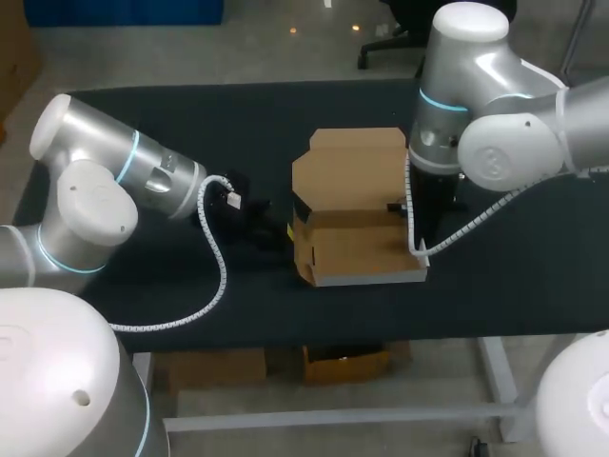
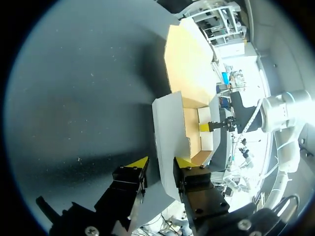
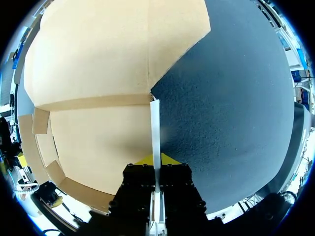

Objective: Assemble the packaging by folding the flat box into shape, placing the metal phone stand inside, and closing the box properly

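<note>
The brown cardboard box (image 1: 352,190) stands half folded in the middle of the table, its lid open toward the back. My left gripper (image 1: 271,231) is at the box's left end. In the left wrist view this gripper (image 2: 161,163) is open, and the box's grey-white end flap (image 2: 170,128) stands between its fingers, against one of them only. My right gripper (image 1: 411,211) is at the box's right side. The right wrist view shows this gripper (image 3: 156,160) shut on the thin white edge of a side flap (image 3: 155,128). No phone stand is visible.
The black table top (image 1: 190,124) has free room to the left, right and back of the box. My right arm's white cable (image 1: 419,249) hangs by the box's front right corner. The right gripper (image 2: 216,126) also shows beyond the box in the left wrist view.
</note>
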Action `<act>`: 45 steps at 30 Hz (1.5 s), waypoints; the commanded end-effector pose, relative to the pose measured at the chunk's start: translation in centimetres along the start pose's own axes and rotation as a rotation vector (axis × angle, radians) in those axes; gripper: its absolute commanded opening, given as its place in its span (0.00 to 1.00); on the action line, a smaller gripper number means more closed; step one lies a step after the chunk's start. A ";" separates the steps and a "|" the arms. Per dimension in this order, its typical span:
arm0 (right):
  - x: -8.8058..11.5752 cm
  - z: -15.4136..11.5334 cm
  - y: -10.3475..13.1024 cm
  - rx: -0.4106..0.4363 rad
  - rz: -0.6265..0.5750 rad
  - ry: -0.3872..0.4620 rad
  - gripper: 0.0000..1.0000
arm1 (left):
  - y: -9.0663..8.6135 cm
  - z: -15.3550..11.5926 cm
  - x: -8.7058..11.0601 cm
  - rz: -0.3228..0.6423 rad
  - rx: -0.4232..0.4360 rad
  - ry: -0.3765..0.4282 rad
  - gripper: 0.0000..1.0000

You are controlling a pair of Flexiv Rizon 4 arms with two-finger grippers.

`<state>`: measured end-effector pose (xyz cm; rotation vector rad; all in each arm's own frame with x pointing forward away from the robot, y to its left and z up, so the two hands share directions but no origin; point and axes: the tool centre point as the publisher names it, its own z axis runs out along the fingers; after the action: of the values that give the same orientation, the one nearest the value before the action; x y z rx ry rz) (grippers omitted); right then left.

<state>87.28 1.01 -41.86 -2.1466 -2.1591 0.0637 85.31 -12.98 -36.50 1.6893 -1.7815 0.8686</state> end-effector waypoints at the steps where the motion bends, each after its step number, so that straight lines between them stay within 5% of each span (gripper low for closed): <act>1: 0.1 0.0 0.1 0.004 0.000 -0.001 0.00 | 0.1 0.4 0.6 0.009 -0.004 -0.009 0.36; 23: 0.1 0.0 0.1 0.004 0.000 -0.001 0.00 | 0.7 2.9 2.7 0.072 -0.035 -0.089 0.46; 45: 0.1 0.0 0.1 0.004 0.000 -0.001 0.00 | 0.0 4.7 2.3 0.061 0.048 -0.296 0.44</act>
<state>87.28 1.01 -41.85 -2.1466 -2.1591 0.0636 85.43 -17.52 -37.57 1.8307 -1.9919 0.7649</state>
